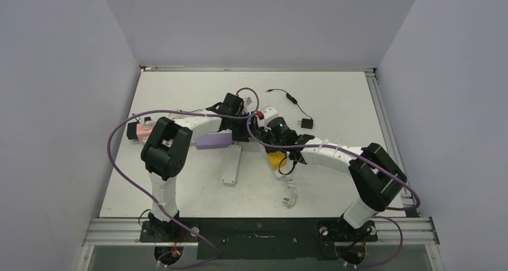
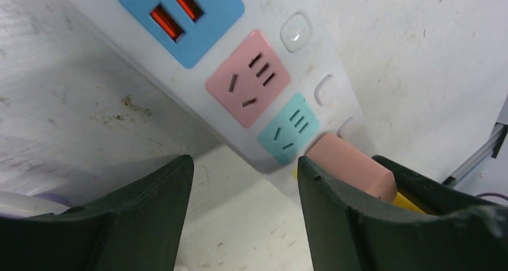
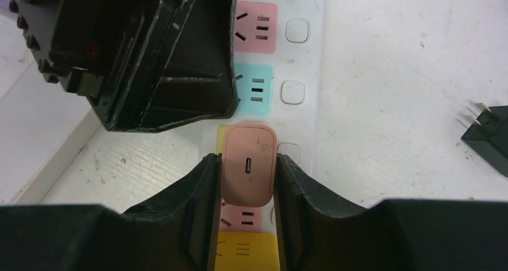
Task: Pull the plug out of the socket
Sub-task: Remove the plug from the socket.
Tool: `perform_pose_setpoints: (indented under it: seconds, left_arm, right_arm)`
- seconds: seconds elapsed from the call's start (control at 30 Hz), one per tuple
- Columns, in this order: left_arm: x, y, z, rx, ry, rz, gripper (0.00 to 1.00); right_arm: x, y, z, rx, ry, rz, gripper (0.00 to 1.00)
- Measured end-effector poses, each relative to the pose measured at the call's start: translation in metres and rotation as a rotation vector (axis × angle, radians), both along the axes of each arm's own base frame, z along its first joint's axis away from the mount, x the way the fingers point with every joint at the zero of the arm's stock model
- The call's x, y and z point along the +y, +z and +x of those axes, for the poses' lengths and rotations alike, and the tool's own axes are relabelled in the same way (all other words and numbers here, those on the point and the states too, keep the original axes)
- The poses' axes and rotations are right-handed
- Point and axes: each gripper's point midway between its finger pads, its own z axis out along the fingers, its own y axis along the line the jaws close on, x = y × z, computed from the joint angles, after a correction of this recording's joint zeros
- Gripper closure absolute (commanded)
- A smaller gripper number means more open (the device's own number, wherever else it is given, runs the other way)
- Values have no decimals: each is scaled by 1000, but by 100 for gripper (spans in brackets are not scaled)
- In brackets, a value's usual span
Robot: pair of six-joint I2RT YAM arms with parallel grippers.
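Observation:
A white socket strip (image 3: 302, 121) with coloured outlets lies on the table; it also shows in the left wrist view (image 2: 305, 67) and under both wrists in the top view (image 1: 271, 116). A pink plug (image 3: 248, 145) stands in its yellow outlet. My right gripper (image 3: 248, 163) is shut on the plug, one finger against each side. My left gripper (image 2: 244, 169) is open just off the strip's edge, with bare table and the strip's corner between its fingers. Its right finger (image 2: 341, 211) is beside the plug (image 2: 353, 166). The plug is hidden in the top view.
A flat white bar (image 1: 232, 166) lies left of the strip. A black adapter (image 3: 488, 136) rests to the right, also seen from above (image 1: 307, 123), with a thin black cable (image 1: 287, 96) behind it. A white cord (image 1: 289, 196) trails toward the near edge. A pink object (image 1: 144, 130) sits far left.

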Motion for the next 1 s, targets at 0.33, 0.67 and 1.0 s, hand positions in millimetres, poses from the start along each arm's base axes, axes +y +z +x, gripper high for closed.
perform_pose_setpoints:
  seconds: [0.33,0.67,1.0]
  left_arm:
    - [-5,-3,8,-6,18,-17,50]
    - [-8,-4,12,1,16,-24,59]
    - [-8,-3,13,3,14,-9,61]
  right_arm:
    - [12,0,2,-12,37,36,95]
    - [12,-1,4,-22,33,33,95]
    - [11,-1,5,-22,23,36,95]
